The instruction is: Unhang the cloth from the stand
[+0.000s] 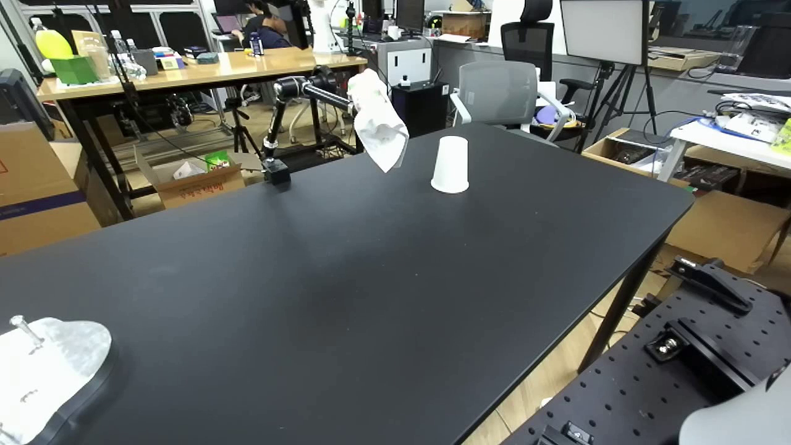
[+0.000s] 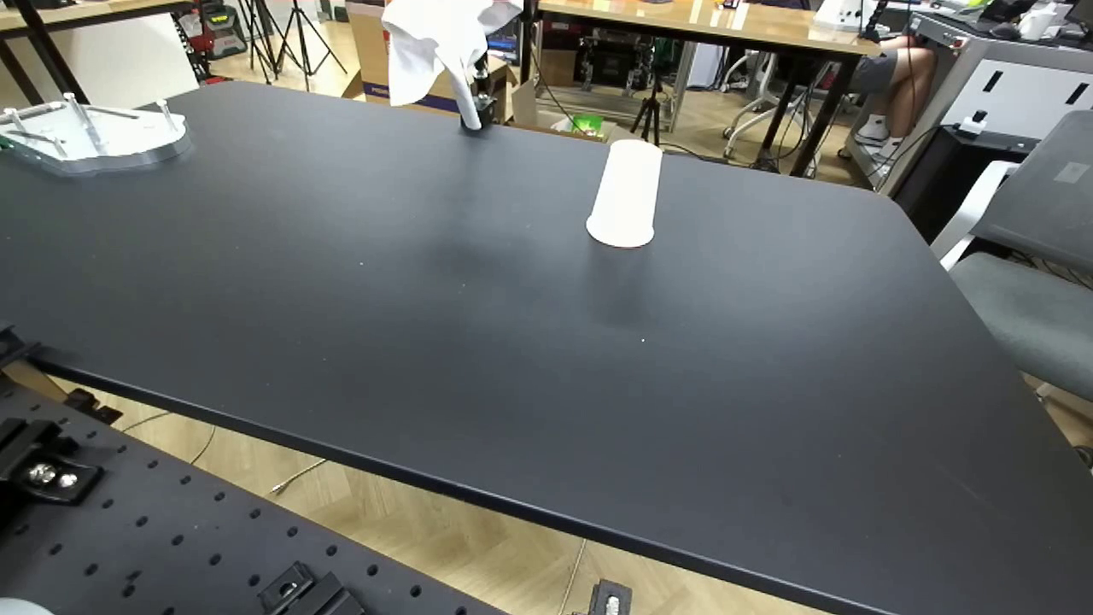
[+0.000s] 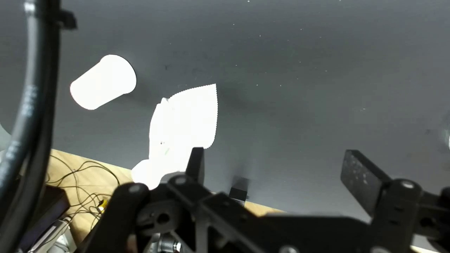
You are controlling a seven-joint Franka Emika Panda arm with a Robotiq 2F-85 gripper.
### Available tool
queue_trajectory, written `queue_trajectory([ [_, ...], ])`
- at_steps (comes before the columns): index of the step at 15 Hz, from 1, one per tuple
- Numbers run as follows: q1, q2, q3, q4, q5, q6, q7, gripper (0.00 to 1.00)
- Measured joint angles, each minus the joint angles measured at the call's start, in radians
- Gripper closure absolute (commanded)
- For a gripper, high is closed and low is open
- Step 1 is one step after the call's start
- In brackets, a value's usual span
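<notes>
Seems to be at the approach, with white cloth (image 1: 381, 133) hanging from the free end of the black jointed stand (image 1: 276, 122). Has Robotiq gripper (image 3: 276, 165) spread wide, pinching nothing. Next, probably needs to shift sideways, straddle the cloth, close and lift.

The cloth (image 1: 380, 127) is white, its stand (image 1: 277, 120) black. The gripper (image 3: 276, 168) is black, the table (image 1: 346, 278) nearly black, the cup (image 1: 451, 165) plain white. Round holes dot the charcoal board (image 1: 624, 383). The floor (image 2: 427, 536) is tan herringbone. The chair (image 1: 499, 93) is grey with white armrests; a brown carton (image 1: 43, 179) bears a dark purplish stripe.
</notes>
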Motion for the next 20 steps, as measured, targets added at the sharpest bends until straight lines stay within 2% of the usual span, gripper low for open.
queue_trajectory([
  [8,-0.085,0.066,-0.1,-0.005,-0.18,0.13,-0.004,0.0],
  [14,-0.1,0.186,-0.179,0.053,-0.188,0.195,-0.026,0.0],
  [20,-0.089,0.321,-0.217,0.14,-0.164,0.228,-0.075,0.0],
])
